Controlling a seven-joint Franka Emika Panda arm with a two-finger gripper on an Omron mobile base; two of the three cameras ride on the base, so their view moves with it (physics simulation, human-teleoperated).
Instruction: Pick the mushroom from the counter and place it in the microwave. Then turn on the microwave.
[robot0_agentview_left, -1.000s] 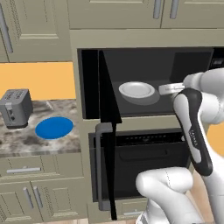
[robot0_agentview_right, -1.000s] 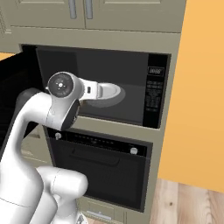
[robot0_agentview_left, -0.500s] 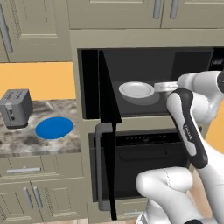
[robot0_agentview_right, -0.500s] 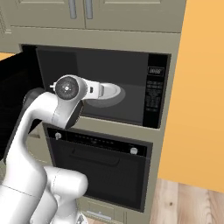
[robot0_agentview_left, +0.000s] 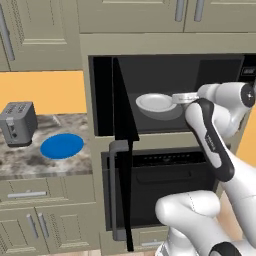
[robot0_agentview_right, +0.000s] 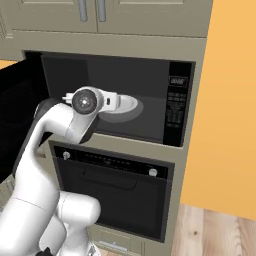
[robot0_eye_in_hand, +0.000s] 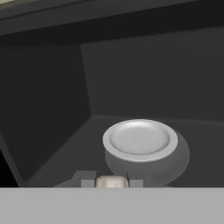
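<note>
Over on the far left of the microwave (robot0_agentview_left: 165, 95), the toaster (robot0_agentview_left: 18, 123) sits on the counter (robot0_agentview_left: 45, 157) with the blue plate (robot0_agentview_left: 61, 146) just beside it, toward the microwave side. Next comes the microwave door (robot0_agentview_left: 121, 150), swung wide open and seen edge-on from the left base view, with the oven (robot0_agentview_right: 117, 192) directly below the microwave. Inside the cavity there's a white plate (robot0_eye_in_hand: 140, 140) on the round turntable (robot0_eye_in_hand: 177, 159), sitting about mid-floor; nothing is on the plate itself. The gripper (robot0_eye_in_hand: 112, 180) is reaching into the microwave from the front, just short of the near rim of that white plate, and its fingers (robot0_eye_in_hand: 89, 180) are closed in tight around the mushroom (robot0_eye_in_hand: 111, 181), with only a small pale-tan slice of it peeking out between the two tips. So the mushroom is already inside the microwave opening, held low over the floor in front of the plate, not resting on anything I can see. Can't really tell which way its cap or stem points, since so little of it shows; the visible bit just looks wider than tall across the gap between the tips. Further right, in the right base view, the keypad (robot0_agentview_right: 176, 107) runs down the microwave's right edge, with the orange wall (robot0_agentview_right: 230, 110) beyond that.
</note>
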